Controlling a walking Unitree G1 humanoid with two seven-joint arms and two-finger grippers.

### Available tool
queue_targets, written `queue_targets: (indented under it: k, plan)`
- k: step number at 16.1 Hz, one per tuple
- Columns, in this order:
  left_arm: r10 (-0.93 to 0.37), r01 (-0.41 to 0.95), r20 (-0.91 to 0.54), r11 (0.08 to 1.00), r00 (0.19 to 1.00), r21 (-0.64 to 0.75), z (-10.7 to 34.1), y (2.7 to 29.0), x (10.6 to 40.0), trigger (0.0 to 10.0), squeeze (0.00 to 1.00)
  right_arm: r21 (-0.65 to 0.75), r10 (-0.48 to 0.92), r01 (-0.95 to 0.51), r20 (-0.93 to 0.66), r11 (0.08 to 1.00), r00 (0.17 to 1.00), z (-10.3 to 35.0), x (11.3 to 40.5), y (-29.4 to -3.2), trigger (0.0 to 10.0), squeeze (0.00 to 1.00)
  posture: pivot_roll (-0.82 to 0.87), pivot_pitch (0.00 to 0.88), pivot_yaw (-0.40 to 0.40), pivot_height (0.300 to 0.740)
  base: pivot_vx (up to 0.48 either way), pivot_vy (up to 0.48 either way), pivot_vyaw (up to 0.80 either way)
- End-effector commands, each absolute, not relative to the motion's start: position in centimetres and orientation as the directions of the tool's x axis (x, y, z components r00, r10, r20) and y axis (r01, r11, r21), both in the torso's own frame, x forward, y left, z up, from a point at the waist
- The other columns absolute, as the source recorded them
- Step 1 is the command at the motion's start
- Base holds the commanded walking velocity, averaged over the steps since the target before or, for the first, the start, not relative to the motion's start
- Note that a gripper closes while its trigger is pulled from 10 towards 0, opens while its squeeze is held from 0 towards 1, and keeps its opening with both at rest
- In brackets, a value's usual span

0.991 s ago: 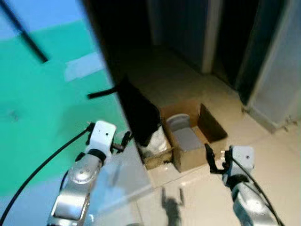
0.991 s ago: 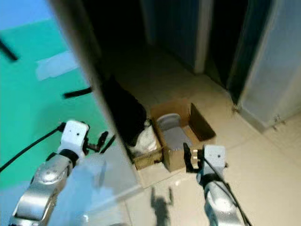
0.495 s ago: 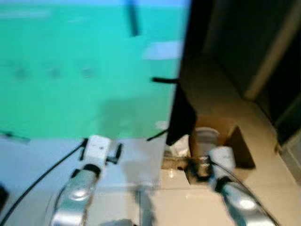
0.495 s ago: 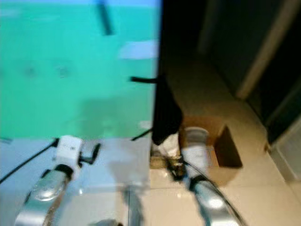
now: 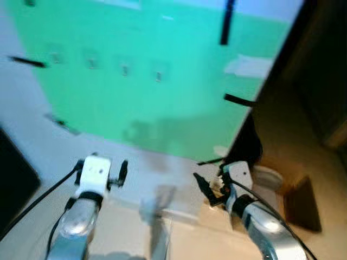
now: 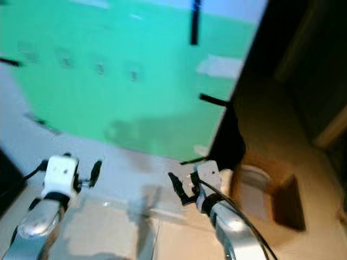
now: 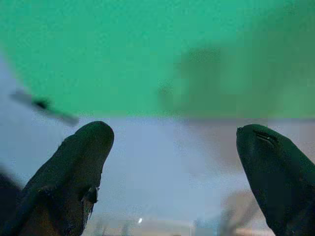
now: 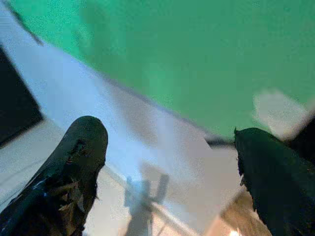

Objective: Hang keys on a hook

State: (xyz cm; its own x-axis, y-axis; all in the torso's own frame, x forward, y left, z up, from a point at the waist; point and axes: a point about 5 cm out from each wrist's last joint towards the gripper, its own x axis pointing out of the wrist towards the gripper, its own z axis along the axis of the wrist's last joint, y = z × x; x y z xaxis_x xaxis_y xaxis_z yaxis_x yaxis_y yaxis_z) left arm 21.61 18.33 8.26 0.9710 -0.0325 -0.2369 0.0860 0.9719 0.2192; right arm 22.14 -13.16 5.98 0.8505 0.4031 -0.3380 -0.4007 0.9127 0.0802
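Note:
A green wall panel [image 5: 162,108] faces me, with a row of several small hooks [image 5: 124,69] high on its left part. My left gripper [image 5: 101,163] is held up low in front of the pale strip under the panel, open, with nothing between its fingers [image 7: 78,162]. My right gripper [image 5: 205,188] is raised near the panel's lower right corner, also open and empty, its fingers [image 8: 81,147] spread wide toward the wall.
A black cloth [image 5: 246,143] hangs at the wall's right edge above an open cardboard box [image 5: 295,203] on the tiled floor. Black strips [image 5: 226,21] and a white patch [image 5: 246,65] mark the panel. A dark object [image 5: 16,184] stands at the far left.
The camera has swung left: the green panel and its hooks have come into view, and the box and dark doorway have slid to the right edge. Both arms stay raised.

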Motion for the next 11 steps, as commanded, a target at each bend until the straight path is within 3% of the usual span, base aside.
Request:
queue_targets:
  k: [1,11]
  plan:
    - [-0.039,0.091,-0.227,0.971,0.973,0.222,8.5,17.8,21.4,10.0,0.0,0.093,0.4,-0.393,-0.347,0.915,0.848,5.8,22.0,-13.5,10.0,1.0,0.04,0.0,-0.064,0.74,0.0,0.0,0.8]
    - [0.035,0.051,-0.294,0.959,0.955,0.28,7.4,19.9,20.6,10.0,0.0,0.132,0.3,-0.27,-0.347,0.954,0.889,4.7,22.7,-13.8,10.0,1.0,0.04,0.0,-0.075,0.74,0.0,0.0,0.8]
